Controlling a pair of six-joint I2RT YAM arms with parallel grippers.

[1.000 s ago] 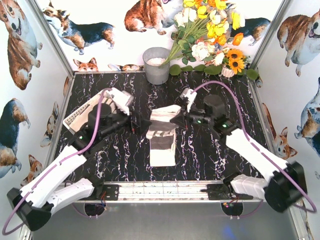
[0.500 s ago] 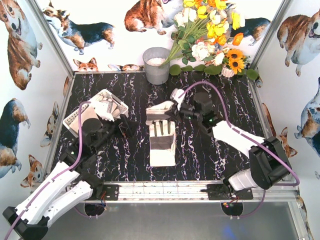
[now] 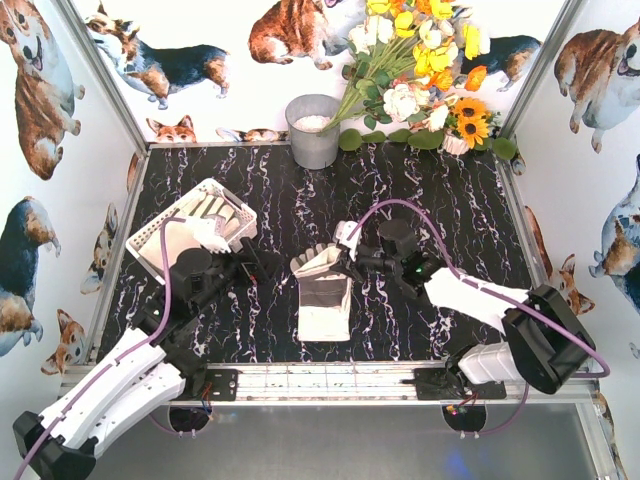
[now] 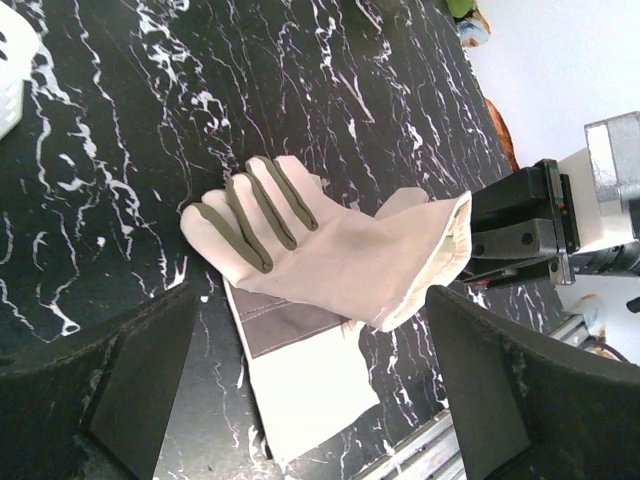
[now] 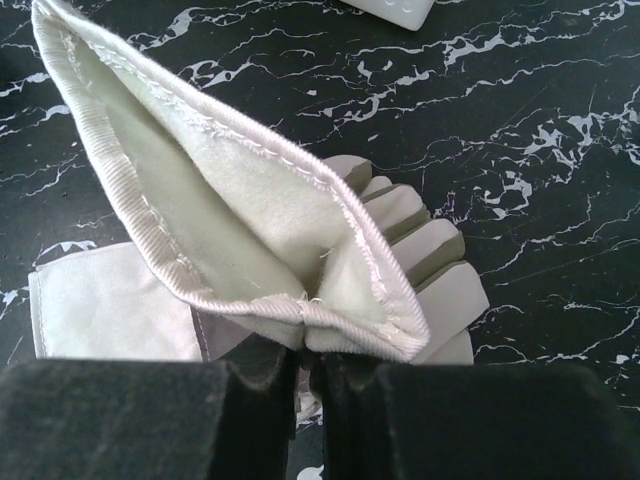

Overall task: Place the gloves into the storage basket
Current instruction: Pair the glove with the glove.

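Observation:
My right gripper (image 3: 343,262) is shut on the cuff of a cream-white glove (image 3: 318,263) and holds it just above the table; in the right wrist view (image 5: 308,345) the cuff (image 5: 230,220) gapes open above the closed jaws. A second glove (image 3: 325,308) lies flat beneath it, grey patch up. My left gripper (image 3: 268,262) is wide open and empty just left of the held glove, whose olive-edged fingers (image 4: 250,210) point toward it. The white slotted storage basket (image 3: 150,240) stands at the left with gloves (image 3: 205,215) inside.
A grey metal bucket (image 3: 313,130) stands at the back centre and a bunch of artificial flowers (image 3: 420,70) at the back right. Printed walls close in the black marbled table (image 3: 450,200). A metal rail (image 3: 330,378) runs along the near edge.
My right gripper has carried the glove from farther back toward the near side and lowered it over the flat glove. My left arm pulled back left, then edged toward the glove.

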